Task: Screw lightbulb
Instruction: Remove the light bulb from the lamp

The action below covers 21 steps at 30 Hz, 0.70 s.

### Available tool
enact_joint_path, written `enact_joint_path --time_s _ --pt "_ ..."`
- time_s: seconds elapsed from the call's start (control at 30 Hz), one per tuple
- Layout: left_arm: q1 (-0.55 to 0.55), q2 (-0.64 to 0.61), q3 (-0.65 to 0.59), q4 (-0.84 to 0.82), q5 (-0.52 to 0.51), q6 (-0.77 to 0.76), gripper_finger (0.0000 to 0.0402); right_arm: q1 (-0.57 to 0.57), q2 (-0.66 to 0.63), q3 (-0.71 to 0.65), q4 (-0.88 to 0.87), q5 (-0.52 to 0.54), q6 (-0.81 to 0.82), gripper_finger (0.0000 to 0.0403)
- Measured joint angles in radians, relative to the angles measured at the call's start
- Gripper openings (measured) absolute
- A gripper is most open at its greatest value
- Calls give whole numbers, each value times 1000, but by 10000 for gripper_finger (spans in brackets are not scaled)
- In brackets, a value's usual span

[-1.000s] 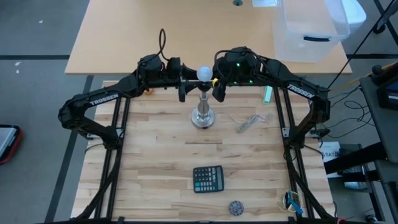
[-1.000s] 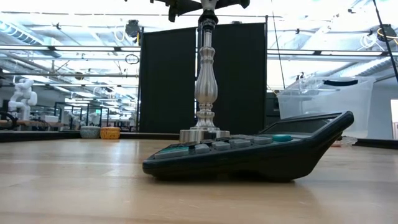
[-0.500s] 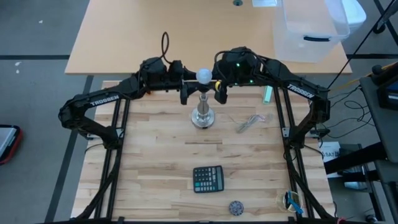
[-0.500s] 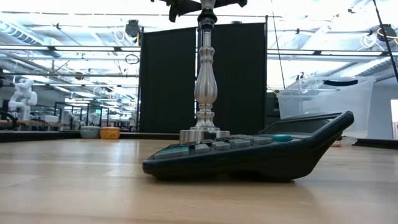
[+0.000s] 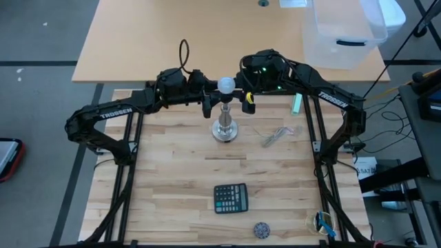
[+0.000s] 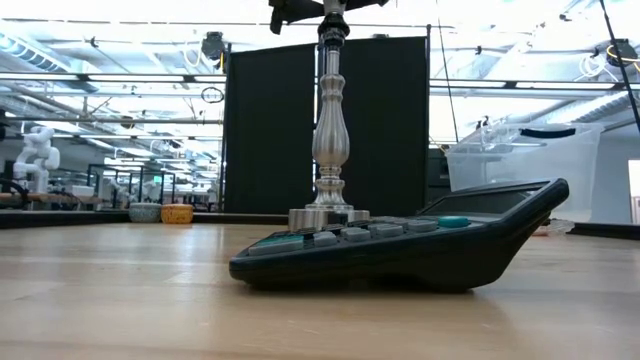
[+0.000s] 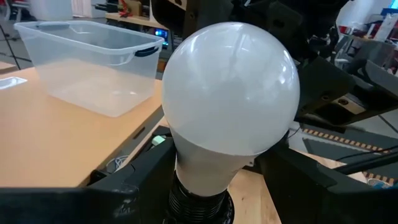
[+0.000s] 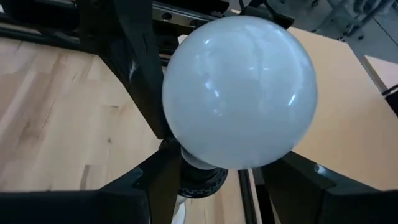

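Note:
The frosted white lightbulb (image 5: 225, 85) sits base-down in the dark socket on top of the silver stand (image 5: 225, 129), which stands upright on its round base on the table. My left gripper (image 5: 209, 96) reaches in from the table's left. It is open, with a finger on either side of the bulb's neck (image 7: 205, 168). My right gripper (image 5: 245, 95) reaches in from the table's right and is part open around the bulb below its globe (image 8: 239, 93). The globe hides both grippers' fingertips. My right gripper is open around the bulb's neck (image 8: 189, 163), just above the socket, with a finger on either side. The fingers come in slanting down from the table's right. The bulb stands upright with its base in the stand's socket.
A dark calculator (image 5: 231, 198) lies near the table's front. A small round object (image 5: 261, 229) lies in front of it. A loose wire (image 5: 275, 134) lies to the right of the stand. A clear plastic bin (image 5: 344, 31) stands on the far table.
My left gripper has moved a little toward the table's front. My right gripper's near finger has shifted slightly to the right as the wrist turned. The stand and the bulb have stayed in place.

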State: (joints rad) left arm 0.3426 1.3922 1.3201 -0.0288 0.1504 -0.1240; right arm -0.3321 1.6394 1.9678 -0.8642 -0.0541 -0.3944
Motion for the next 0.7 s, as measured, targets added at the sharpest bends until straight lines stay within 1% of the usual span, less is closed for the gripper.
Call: enact_joint_path --time_s 0.13,0.33,0.47,0.57,0.7 --pt "-14 0 0 -1 -36 -6 234 -4 3 0 1 -6 -53 205" --pt "-39 0 -1 -2 -122 -41 234 -7 35 0 9 -10 -134 205" --pt "-53 0 -1 -7 -168 -62 234 -9 52 0 22 -27 -160 205" --pt "-62 0 -2 -9 -200 -82 234 -9 55 0 31 -28 -162 205" --pt "-70 0 -2 -8 -229 -84 234 -9 53 0 31 -26 -116 205"
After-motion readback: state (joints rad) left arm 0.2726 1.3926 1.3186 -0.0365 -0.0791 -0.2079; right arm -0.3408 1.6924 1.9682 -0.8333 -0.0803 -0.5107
